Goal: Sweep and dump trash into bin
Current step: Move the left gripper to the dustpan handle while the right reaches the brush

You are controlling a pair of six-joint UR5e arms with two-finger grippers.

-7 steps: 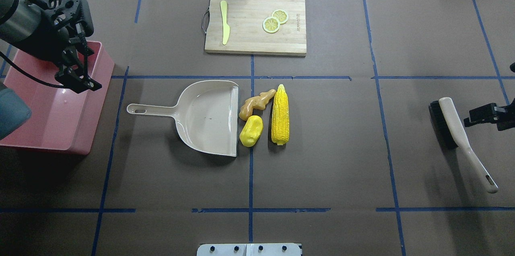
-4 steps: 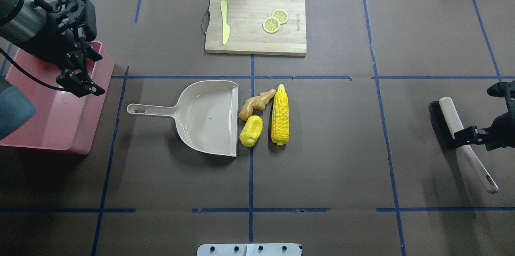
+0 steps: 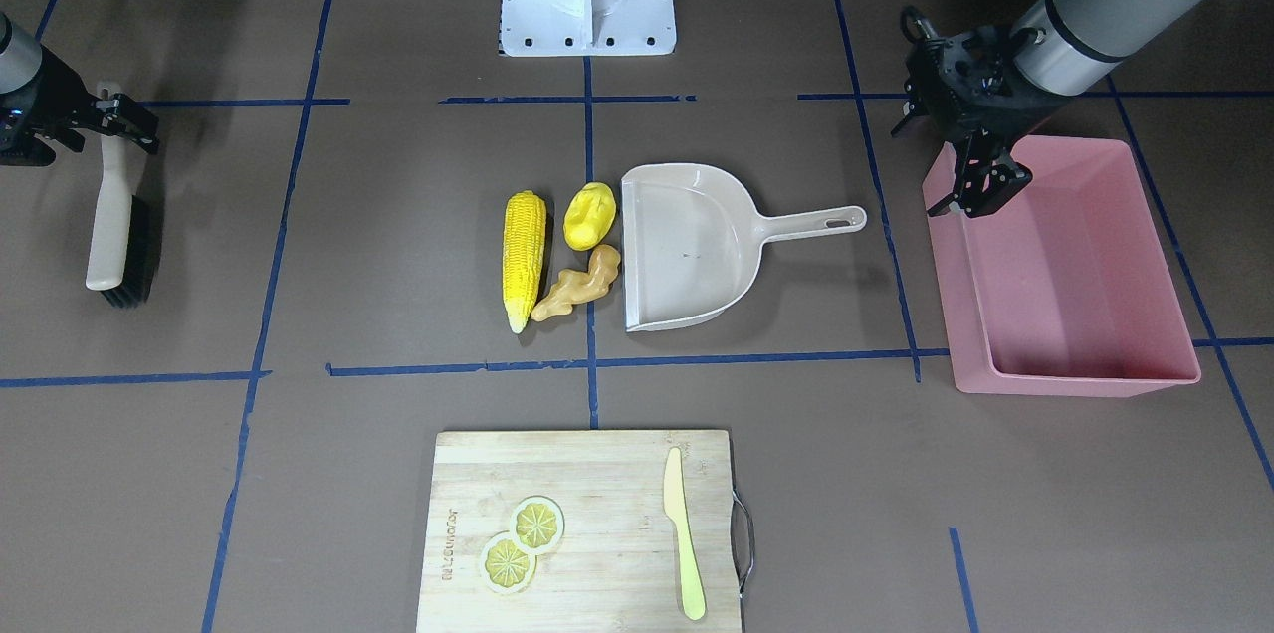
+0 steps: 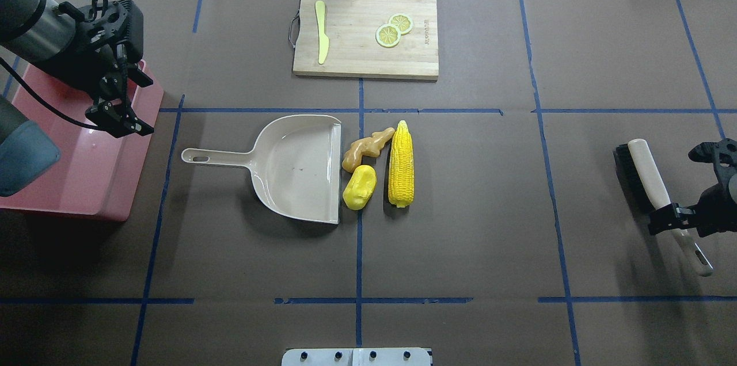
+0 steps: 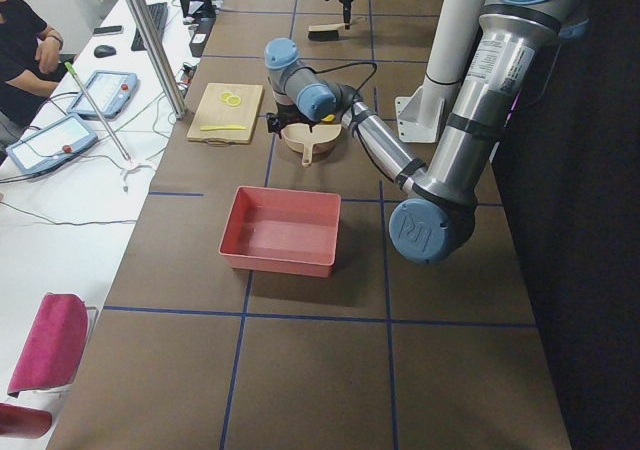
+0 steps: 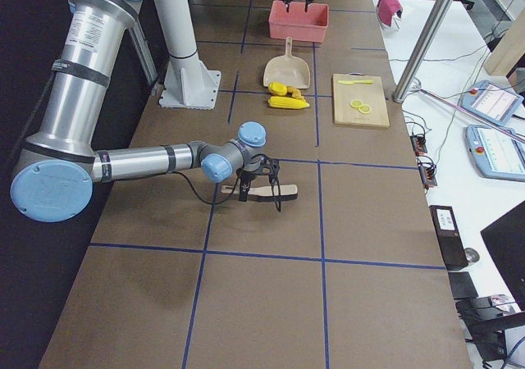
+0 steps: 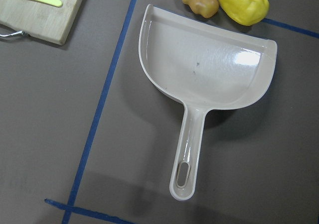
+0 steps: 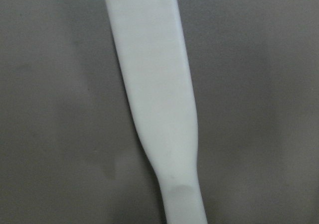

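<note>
In the overhead view, the corn cob (image 4: 401,163), yellow lump (image 4: 360,187) and ginger root (image 4: 366,149) lie clustered mid-worktop (image 4: 460,239). The lump and ginger sit just beside the open mouth of the dustpan (image 4: 299,167) at their 9 o'clock. Farther toward 9 o'clock stands the pink bin (image 4: 103,182). The left tool (image 4: 120,121) hangs above its inner rim, fingers released. At 3 o'clock, the right tool (image 4: 671,221) straddles the handle of the brush (image 4: 642,170), fingers spread. At 12 o'clock, a cutting board (image 4: 357,55) carries a knife (image 4: 321,32) and lemon slices (image 4: 394,29).
</note>
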